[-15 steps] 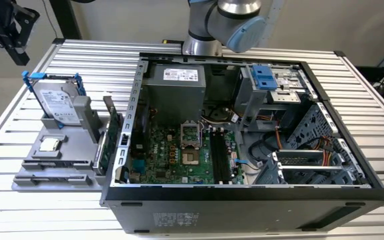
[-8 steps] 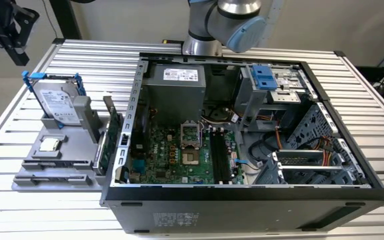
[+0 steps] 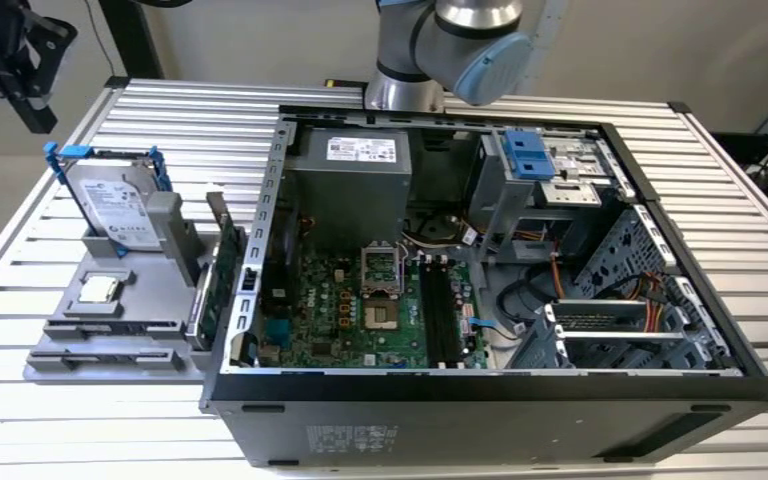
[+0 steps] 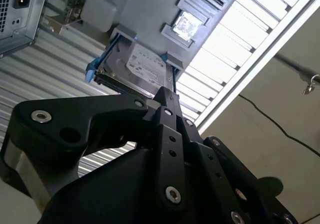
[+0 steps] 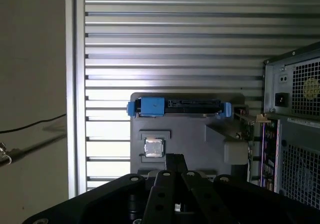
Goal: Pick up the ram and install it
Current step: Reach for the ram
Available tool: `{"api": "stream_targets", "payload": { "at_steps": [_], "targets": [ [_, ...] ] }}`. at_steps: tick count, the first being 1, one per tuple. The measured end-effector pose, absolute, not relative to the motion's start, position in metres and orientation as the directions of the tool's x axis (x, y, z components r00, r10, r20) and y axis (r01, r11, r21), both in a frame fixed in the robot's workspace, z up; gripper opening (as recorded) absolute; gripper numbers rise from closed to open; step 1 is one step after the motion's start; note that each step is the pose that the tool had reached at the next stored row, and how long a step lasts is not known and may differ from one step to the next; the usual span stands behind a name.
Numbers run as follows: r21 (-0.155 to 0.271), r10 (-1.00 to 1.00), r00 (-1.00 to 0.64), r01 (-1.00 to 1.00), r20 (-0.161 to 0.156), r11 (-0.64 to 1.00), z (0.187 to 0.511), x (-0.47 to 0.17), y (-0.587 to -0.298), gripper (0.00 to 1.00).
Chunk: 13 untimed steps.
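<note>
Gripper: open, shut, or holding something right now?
Gripper: shut, with nothing held between its fingertips.

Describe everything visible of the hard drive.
The hard drive is a silver metal box with a white label on its broad face, framed by a blue plastic bracket. It stands on edge in a slot of the grey holder on the slatted table, at the exterior view's left of the open case. Only bracket and holder appear to touch it.

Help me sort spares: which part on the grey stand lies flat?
The square processor, flat in its recess; the hard drive and green card stand upright.
</note>
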State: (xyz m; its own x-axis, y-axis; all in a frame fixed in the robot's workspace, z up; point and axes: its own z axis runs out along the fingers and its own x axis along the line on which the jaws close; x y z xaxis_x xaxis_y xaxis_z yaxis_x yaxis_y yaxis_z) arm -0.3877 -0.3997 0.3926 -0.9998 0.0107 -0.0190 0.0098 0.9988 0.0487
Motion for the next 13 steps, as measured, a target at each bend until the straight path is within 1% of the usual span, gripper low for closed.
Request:
{"api": "stream_targets", "payload": {
  "at_steps": [13],
  "targets": [
    [0.049, 0.011, -1.0, 0.01, -0.019, 0.999, 0.3926, -0.3877, -0.4038, 0.0]
  ]
}}
